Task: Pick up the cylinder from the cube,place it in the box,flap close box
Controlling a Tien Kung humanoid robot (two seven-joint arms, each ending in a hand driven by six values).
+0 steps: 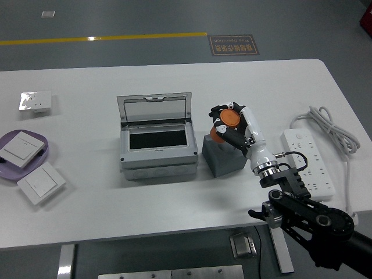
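- One white surface (174, 215); beyond its far edge, a floor sign (233, 45) whose writing is too small to read.
- One orange cylinder (227, 123), held above one grey cube (221, 158), just right of the box.
- One right hand (231, 128), black and white, its fingers curled round the cylinder over the cube.
- One grey box (158, 148) at centre, its clear flap (154, 108) raised at the far side, dark inside.
- One white wall socket, far left; two white wall switches: one (36, 102) on a purple plate (43, 145), one (40, 183) nearer, beside the plate.
- One white power strip (308, 161) with coiled cable (334, 131), at right.
- No readable labels on any item.
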